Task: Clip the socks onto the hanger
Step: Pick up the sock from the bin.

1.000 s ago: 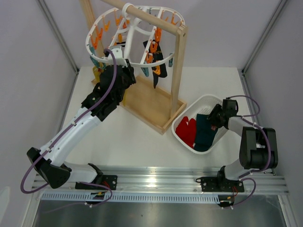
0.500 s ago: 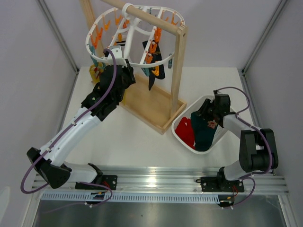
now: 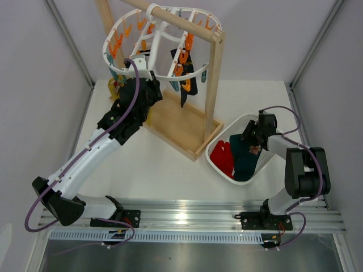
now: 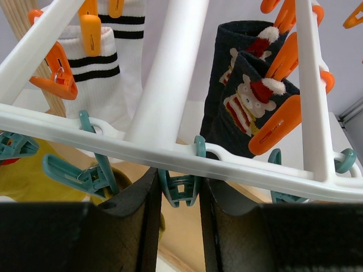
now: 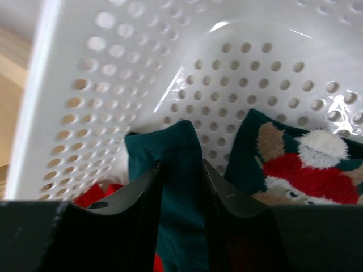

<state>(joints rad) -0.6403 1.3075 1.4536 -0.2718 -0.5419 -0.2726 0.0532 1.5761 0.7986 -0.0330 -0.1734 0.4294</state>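
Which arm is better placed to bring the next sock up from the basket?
Right. The right gripper is inside the basket, jaws part open around the teal sock. The left gripper is up at the hanger, jaws on a teal peg.

Glossy white plastic hanger (image 4: 170, 68) and basket (image 5: 113, 85) — soft matt cloth socks (image 5: 170, 144).

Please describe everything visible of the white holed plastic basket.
The white plastic basket has rounded corners and walls pierced by round holes. It lies on the white table, close right of the wooden rack base. It holds a red sock, a teal sock and a dark patterned sock. The right pincer, inside, is part open around the teal sock.
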